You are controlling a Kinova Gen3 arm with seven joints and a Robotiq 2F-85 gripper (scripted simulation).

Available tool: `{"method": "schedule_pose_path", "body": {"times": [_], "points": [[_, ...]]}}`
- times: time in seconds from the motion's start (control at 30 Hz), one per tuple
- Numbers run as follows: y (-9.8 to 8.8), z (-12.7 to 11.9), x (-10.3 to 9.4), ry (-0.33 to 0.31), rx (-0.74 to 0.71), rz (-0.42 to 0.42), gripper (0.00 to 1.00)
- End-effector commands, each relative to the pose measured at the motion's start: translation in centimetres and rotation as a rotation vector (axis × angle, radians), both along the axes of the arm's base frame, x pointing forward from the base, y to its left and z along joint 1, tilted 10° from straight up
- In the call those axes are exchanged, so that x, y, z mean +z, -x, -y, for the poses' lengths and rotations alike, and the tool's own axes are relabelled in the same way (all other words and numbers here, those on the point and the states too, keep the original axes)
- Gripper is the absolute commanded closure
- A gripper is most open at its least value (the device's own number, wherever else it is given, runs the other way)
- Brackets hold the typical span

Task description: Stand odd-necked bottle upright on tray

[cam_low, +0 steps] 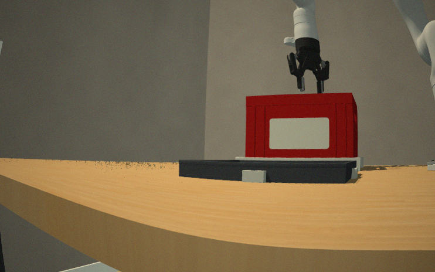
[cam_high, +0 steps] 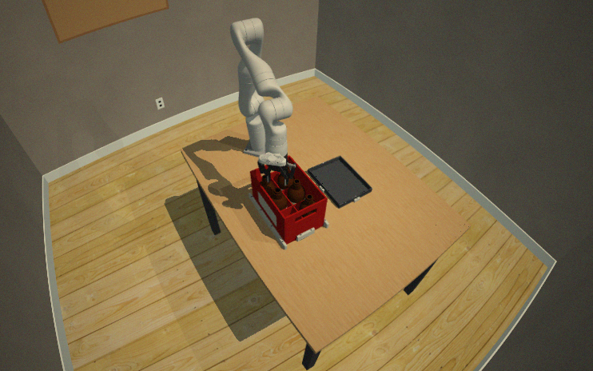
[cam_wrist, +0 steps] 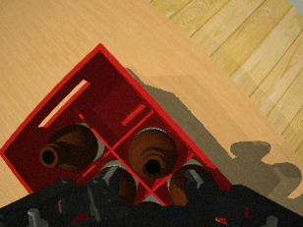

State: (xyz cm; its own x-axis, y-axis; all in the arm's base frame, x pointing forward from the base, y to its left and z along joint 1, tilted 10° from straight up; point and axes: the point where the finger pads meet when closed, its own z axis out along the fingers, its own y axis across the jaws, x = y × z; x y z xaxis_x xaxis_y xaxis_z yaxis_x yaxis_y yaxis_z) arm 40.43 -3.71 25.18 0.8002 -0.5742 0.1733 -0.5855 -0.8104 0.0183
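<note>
Overall, the largest thing is a wooden table (cam_high: 372, 245) (cam_low: 224, 218) (cam_wrist: 54, 53), and the crate is the landmark on it. A white robot arm (cam_high: 257, 74) (cam_low: 304, 25) reaches over the red crate (cam_high: 306, 225) (cam_low: 298, 110) (cam_wrist: 49, 94), its shape fully seen only from the top. Beside the crate lies a low dark tray (cam_high: 340, 181) (cam_low: 218, 170), with no bottle standing on it; the wrist view leaves it out. Above the crate, the black hand (cam_high: 277, 173) (cam_low: 310, 88) (cam_wrist: 151, 179) points down, its fingers spread partway. Inside the crate stand brown bottles (cam_high: 296, 192) (cam_wrist: 152, 151), hidden by its wall in the exterior view; the wrist view shows round openings. Which neck differs, I cannot tell.
</note>
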Motion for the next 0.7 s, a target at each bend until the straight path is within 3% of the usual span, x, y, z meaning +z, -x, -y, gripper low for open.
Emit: {"method": "schedule_pose_path", "body": {"times": [0.0,0.67], "points": [[0.0,0.1,-0.4,0.001,-0.001,-0.003,0.36],[-0.2,0.3,-1.9,0.001,-0.001,-0.003,0.36]]}}
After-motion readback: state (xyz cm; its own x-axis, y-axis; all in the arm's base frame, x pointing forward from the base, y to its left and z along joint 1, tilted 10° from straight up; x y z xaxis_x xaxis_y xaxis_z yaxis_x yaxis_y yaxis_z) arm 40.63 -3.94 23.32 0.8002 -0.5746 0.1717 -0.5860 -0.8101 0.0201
